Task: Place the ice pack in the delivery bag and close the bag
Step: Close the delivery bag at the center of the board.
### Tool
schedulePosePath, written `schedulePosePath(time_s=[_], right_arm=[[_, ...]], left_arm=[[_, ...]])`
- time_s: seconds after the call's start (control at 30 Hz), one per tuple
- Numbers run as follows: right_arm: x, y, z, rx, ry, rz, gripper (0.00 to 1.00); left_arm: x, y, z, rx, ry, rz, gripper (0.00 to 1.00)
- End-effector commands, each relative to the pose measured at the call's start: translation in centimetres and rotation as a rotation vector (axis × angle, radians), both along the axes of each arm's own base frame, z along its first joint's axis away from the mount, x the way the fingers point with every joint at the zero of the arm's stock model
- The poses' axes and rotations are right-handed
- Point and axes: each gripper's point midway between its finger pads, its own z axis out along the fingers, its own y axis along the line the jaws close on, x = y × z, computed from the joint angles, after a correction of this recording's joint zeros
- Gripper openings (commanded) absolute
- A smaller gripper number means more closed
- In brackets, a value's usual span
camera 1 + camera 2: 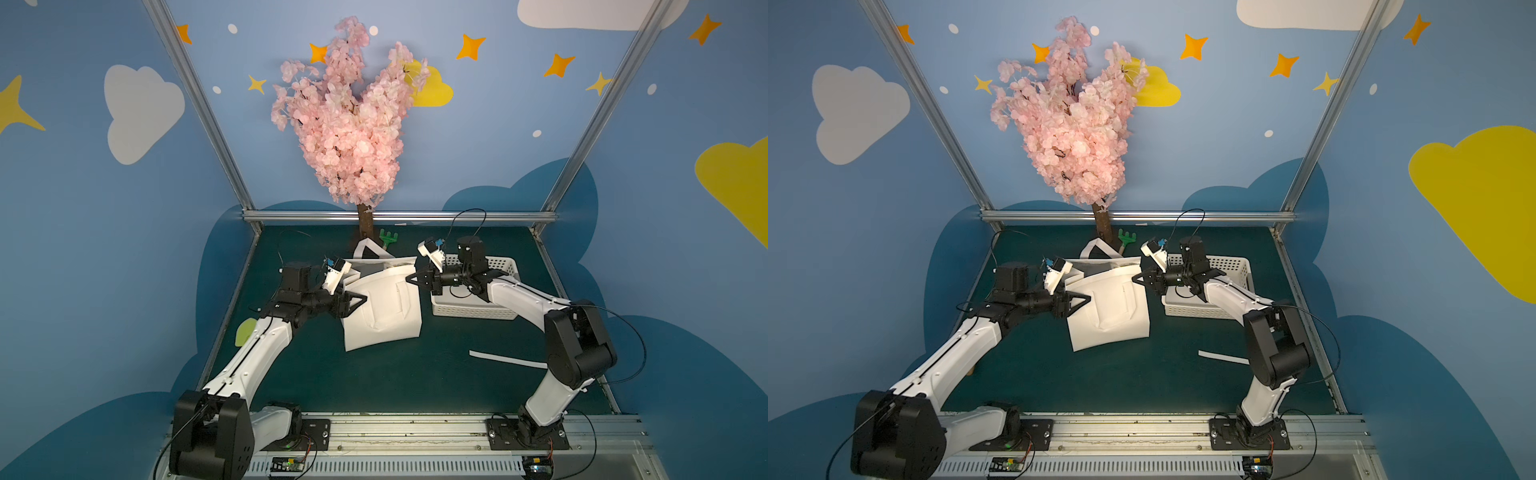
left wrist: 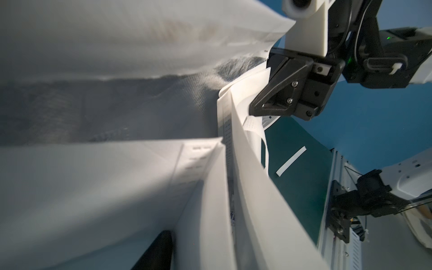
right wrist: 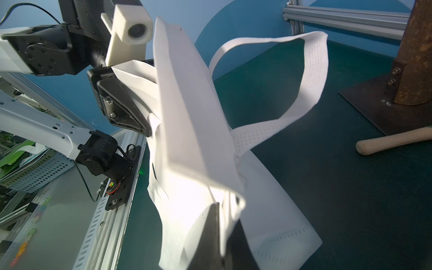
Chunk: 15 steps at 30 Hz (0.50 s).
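Half hidden by fabric, your L gripper (image 1: 362,300) sits at left edge of the bag (image 1: 384,309); can't tell if it's gripping. Bag's mid-table, btwn both grippers. R gripper (image 1: 410,279) is clamped tight on bag's upper right edge. Basket (image 1: 498,266) sits just beside, further right.

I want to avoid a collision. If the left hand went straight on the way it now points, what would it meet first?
The delivery bag: the left hand points into its side, apparently at the fabric. Farther along, the right hand grips the opposite edge; depth is unclear.
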Motion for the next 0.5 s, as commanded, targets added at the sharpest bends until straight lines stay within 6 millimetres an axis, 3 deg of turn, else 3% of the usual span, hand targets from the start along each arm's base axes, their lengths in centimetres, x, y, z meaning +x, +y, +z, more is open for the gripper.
schedulePosePath(time_s=[0.0, 0.03, 0.1, 0.2, 0.47], right_arm=[[-0.3, -0.5, 1.8, 0.018, -0.038, -0.005, 0.0], [-0.3, -0.5, 1.8, 0.018, -0.035, -0.006, 0.0], [-0.3, -0.5, 1.9, 0.019, -0.034, -0.006, 0.0], [-0.2, -0.5, 1.8, 0.017, -0.035, -0.008, 0.0], [-0.1, -0.7, 2.0, 0.012, -0.042, -0.02, 0.0]], left_arm=[[0.9, 1.5, 0.5, 0.069, -0.087, 0.099, 0.49], [1.1, 1.7, 0.7, 0.074, -0.105, 0.11, 0.48], [1.1, 1.7, 1.0, 0.074, -0.129, 0.1, 0.34], [1.3, 1.2, 0.8, 0.055, -0.104, 0.068, 0.26], [0.5, -2.1, 1.3, -0.077, 0.034, -0.106, 0.26]])
